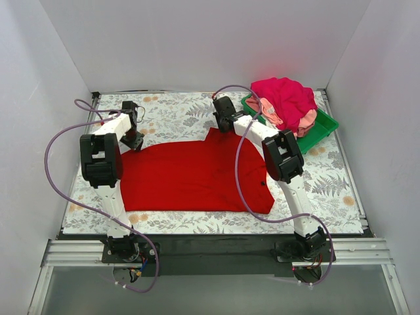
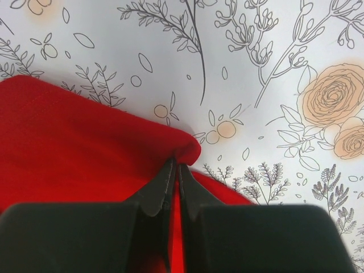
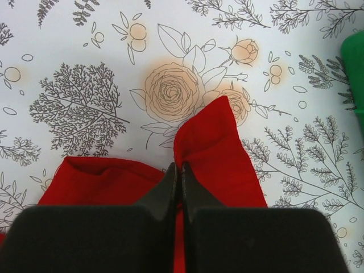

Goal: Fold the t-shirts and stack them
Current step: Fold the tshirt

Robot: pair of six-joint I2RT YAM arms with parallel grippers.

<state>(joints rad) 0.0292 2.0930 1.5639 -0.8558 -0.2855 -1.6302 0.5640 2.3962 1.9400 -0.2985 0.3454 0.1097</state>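
Note:
A large bright red t-shirt [image 1: 193, 176] lies spread flat on the flowered table. My left gripper [image 1: 133, 140] pinches its far left corner; in the left wrist view the gripper [image 2: 177, 164] is shut on a fold of the red t-shirt [image 2: 74, 142]. My right gripper [image 1: 225, 125] is at the far edge near the sleeve; in the right wrist view this gripper [image 3: 177, 166] is shut on a bunched edge of the red t-shirt [image 3: 219, 148]. More t-shirts, magenta [image 1: 287, 98] and light pink [image 1: 303, 121], are heaped in a green tray [image 1: 325, 128] at the back right.
White walls close the table on three sides. The flowered tablecloth [image 1: 177, 111] shows bare behind the shirt and at the right front [image 1: 328, 190]. A corner of the green tray [image 3: 355, 68] appears at the right edge of the right wrist view. Purple cables loop from both arms.

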